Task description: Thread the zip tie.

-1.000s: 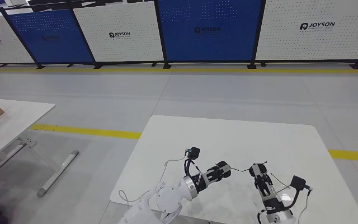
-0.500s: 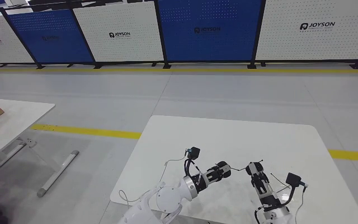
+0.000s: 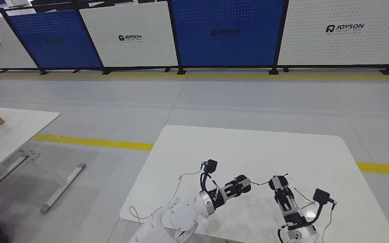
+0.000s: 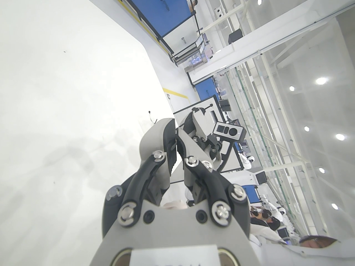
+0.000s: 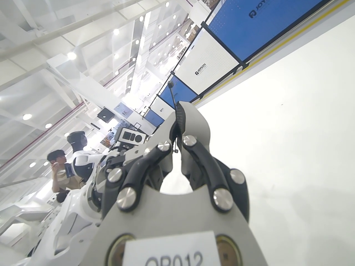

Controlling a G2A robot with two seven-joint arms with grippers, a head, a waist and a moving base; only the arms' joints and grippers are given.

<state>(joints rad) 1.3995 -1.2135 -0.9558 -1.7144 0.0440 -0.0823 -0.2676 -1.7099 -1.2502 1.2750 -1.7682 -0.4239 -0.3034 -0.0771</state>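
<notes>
- Nearest us, the left gripper (image 4: 175, 137) is pinched shut on the zip tie (image 4: 151, 115). A thin black end with a small knob pokes out past its fingertips.
- Just beside it, the right gripper (image 5: 177, 132) also clamps the zip tie, with one knobbed end standing clear beyond its tips.
- From above, the two grippers sit almost tip to tip high over the desk (image 3: 255, 143), with the zip tie bridging the narrow gap between them.
- We judge the step in hand to be lining up tail and head. We cannot make out whether the tip has entered the slot.
- Next we would need a fine, straight push of the tail into the head. Both grips must stay firm, since so thin a strand will likely flex aside.
</notes>
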